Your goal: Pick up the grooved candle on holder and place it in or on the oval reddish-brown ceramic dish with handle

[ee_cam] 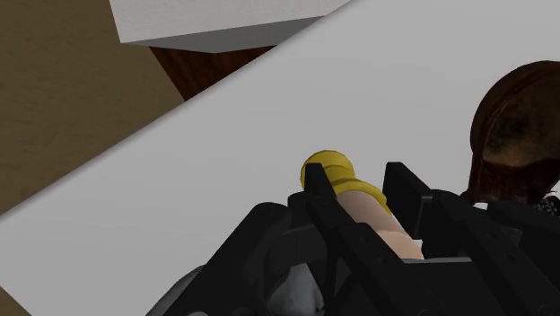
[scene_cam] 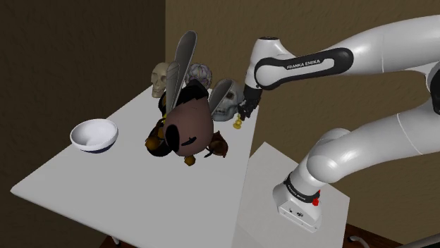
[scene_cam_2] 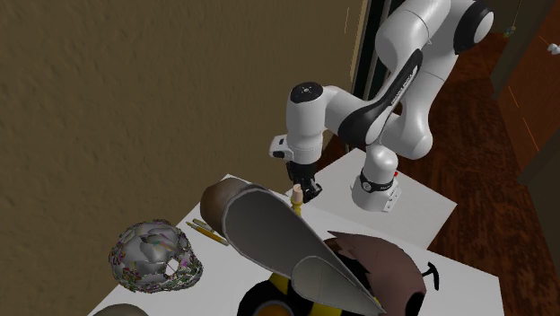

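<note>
Over white table (scene_cam: 106,176), candle (ee_cam: 363,201) sits clasped within tool (ee_cam: 357,176).

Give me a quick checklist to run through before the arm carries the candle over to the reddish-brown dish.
1. Grip: the gripper has a finger on each side of the candle. Ok.
2. Candle clear of the table: cannot tell.
3. Target found: the dish sits close beside the gripper. Ok.
4. Dish free to take the candle: partly cut off in the wrist view. Cannot tell.
5. Clearance: the bee figure and the grey skull crowd the route. Not ok; I would probably lift first.
</note>
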`<action>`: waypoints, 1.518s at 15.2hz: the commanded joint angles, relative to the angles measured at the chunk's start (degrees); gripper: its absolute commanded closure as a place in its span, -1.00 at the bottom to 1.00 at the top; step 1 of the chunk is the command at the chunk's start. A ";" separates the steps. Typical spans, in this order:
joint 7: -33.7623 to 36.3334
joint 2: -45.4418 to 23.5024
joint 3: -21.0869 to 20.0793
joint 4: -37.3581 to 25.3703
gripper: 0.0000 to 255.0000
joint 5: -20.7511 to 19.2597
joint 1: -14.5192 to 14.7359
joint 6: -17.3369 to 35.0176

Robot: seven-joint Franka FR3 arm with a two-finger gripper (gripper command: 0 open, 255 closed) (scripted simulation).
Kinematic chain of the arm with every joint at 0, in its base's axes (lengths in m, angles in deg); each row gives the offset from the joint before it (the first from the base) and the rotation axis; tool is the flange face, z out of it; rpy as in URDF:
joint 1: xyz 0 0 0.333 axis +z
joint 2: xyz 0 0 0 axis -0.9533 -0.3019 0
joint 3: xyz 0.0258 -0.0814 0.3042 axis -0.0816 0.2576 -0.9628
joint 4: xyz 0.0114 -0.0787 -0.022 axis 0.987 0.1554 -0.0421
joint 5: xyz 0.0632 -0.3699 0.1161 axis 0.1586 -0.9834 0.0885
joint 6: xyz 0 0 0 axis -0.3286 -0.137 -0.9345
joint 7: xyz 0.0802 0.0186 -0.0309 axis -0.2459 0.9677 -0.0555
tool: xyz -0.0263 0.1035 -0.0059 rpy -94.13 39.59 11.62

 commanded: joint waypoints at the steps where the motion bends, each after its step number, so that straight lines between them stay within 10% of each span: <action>1: -0.06 1.02 -0.02 -0.81 1.00 0.04 0.00 -1.86; 16: -0.39 4.88 -0.23 -9.24 1.00 0.32 0.09 -14.14; 23: 9.21 5.73 -8.11 -11.13 1.00 5.62 4.85 -16.99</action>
